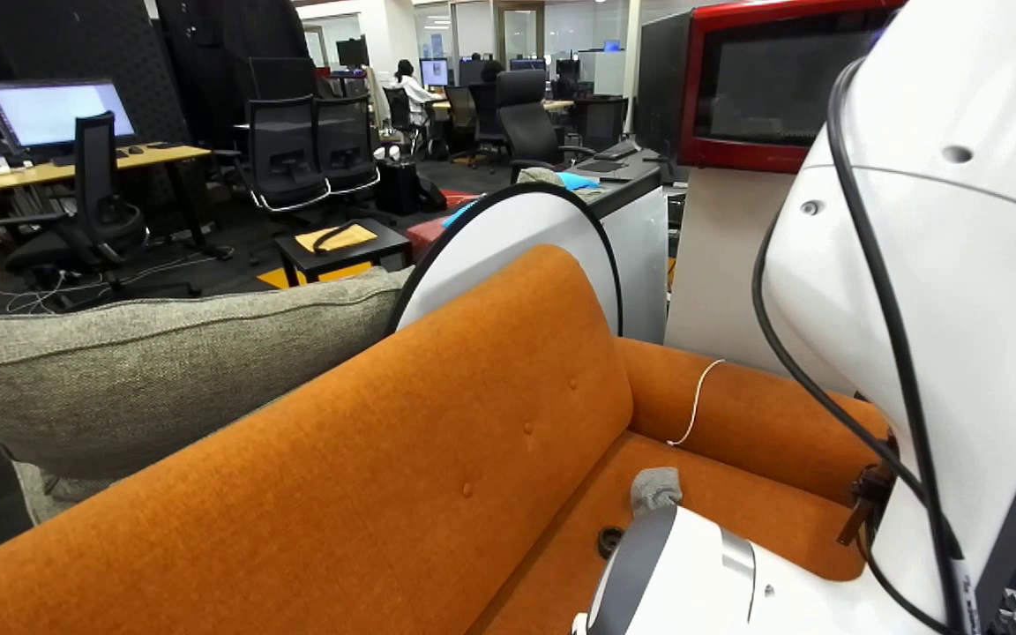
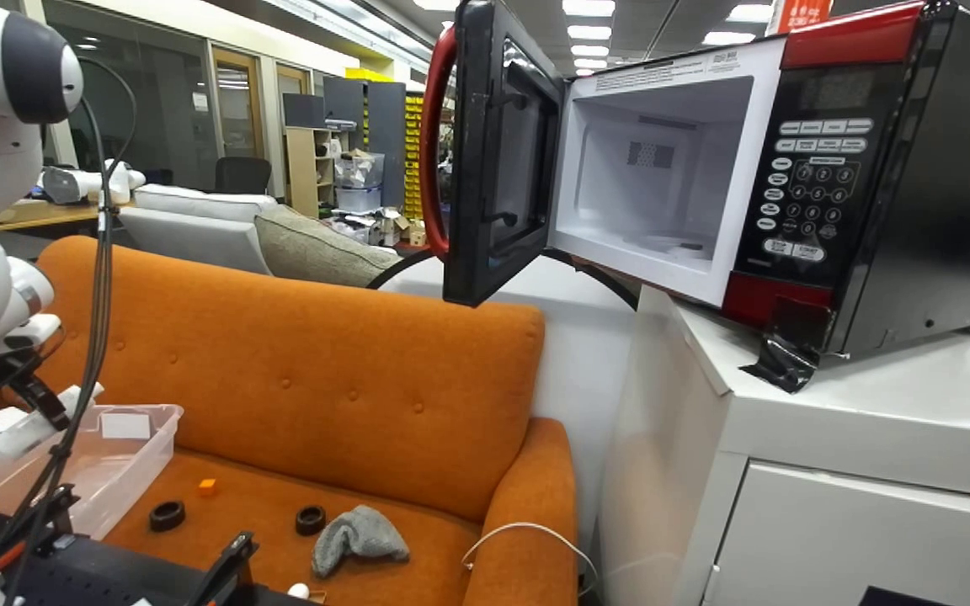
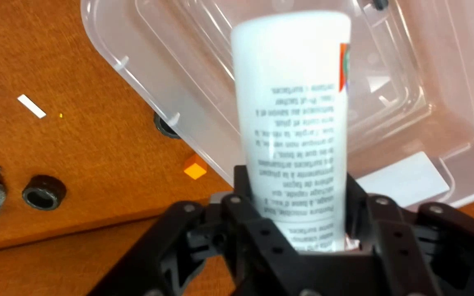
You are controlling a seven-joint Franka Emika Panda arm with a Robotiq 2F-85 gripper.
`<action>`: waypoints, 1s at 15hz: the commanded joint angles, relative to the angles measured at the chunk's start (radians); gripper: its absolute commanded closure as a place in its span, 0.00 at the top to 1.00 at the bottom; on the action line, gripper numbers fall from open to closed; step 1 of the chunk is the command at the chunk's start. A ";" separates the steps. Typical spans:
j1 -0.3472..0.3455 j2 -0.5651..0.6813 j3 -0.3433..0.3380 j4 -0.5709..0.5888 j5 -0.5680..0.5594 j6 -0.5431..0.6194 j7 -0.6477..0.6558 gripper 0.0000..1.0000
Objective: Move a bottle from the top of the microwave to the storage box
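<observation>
A white bottle (image 3: 292, 123) is gripped by the claw (image 3: 296, 189), whose fingers (image 3: 241, 181) are pressed against both its sides and kept apart only by its girth. It is held above a clear plastic storage box (image 3: 142, 57); in an exterior view it is seen tilted, and whether the box is touched by it cannot be told. Its printed text is shown upside down in the wrist view.

The box is set on the surface (image 2: 249, 497), the seat of an orange sofa (image 2: 308, 353), and a white label (image 2: 125, 426) is carried on its wall. Just beside it an orange cube (image 3: 195, 166) and a black ring (image 3: 165, 125), the latter partly hidden by the rim, are seen; a second black ring (image 2: 311, 520) is found close to a crumpled grey cloth (image 2: 359, 539). A white cord (image 2: 525, 525) is draped over the armrest (image 2: 527, 576).

Beyond the armrest, the microwave (image 2: 813, 168) is supported by a white cabinet (image 2: 855, 539); its door (image 2: 498, 168) is swung wide and its pale interior exposed. Behind the sofa, a round white panel (image 1: 508, 234) edged in black and a grey-green cushion (image 1: 190, 370) are placed.

Farther back, a wooden desk (image 1: 177, 156) is topped by a lit monitor (image 1: 67, 115), mesh-backed chairs (image 1: 283, 150) are grouped, and a person (image 1: 417, 93) in white is seated. Yellow bins (image 2: 414, 151) are stacked near shelves (image 2: 303, 168), and the room is lit by ceiling lights (image 2: 589, 33).
</observation>
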 commanded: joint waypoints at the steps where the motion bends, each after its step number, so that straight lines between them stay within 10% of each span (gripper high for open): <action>1: 0.007 0.038 0.000 0.029 0.102 -0.002 -0.137 0.26; 10: 0.082 0.074 -0.061 0.095 0.297 0.001 -0.355 0.26; 12: 0.106 0.073 -0.087 0.105 0.332 -0.003 -0.387 0.39; 13: 0.119 0.072 -0.101 0.109 0.349 -0.004 -0.398 0.73; 15: 0.146 0.070 -0.129 0.117 0.376 -0.002 -0.416 0.83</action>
